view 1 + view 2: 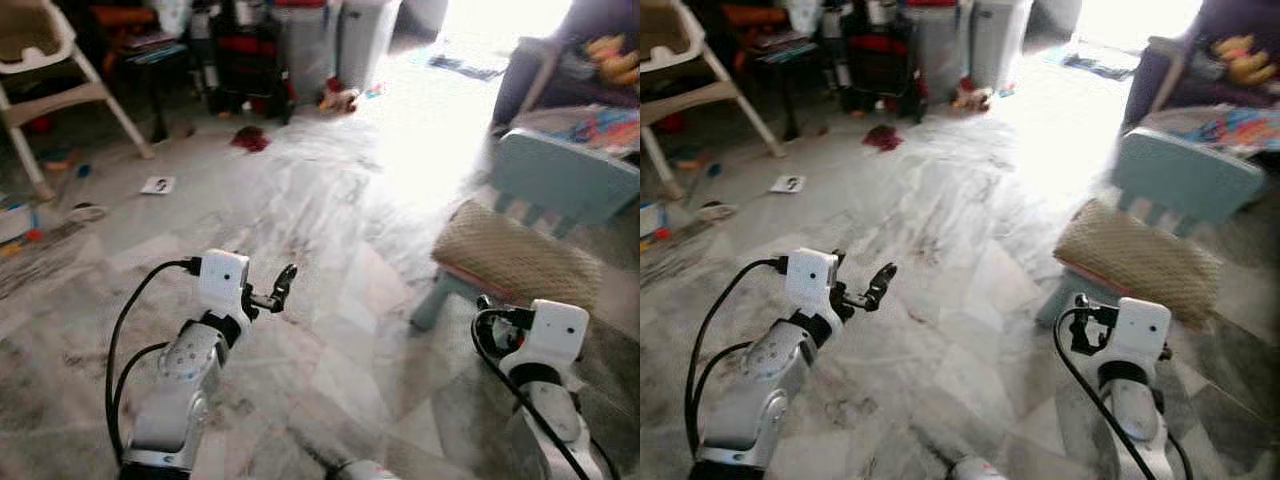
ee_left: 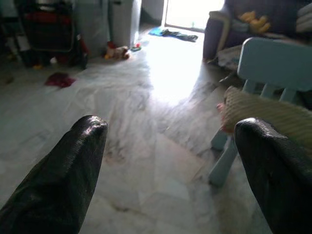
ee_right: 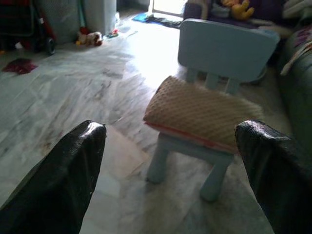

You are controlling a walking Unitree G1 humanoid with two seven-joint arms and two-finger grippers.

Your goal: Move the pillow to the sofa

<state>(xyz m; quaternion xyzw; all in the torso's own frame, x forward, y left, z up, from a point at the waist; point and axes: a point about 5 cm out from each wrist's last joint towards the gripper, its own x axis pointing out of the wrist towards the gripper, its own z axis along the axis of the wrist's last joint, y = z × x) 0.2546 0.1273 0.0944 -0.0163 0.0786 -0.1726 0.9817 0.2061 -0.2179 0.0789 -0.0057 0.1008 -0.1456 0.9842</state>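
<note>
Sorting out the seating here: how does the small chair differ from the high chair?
The small chair is pale blue; the high chair is white. The small chair stands low on the robot's right with a tan pillow on its seat; the high chair stands taller at far left. Both rest on the marble floor.

I see hard daylight pouring in from the doorway (image 2: 192, 12) at the far end, blowing out the marble floor (image 1: 400, 150) to white glare. My head views look soft and slightly blurred; both wrist views run dimmer, fingertips (image 3: 63, 180) dark and unfocused.
</note>
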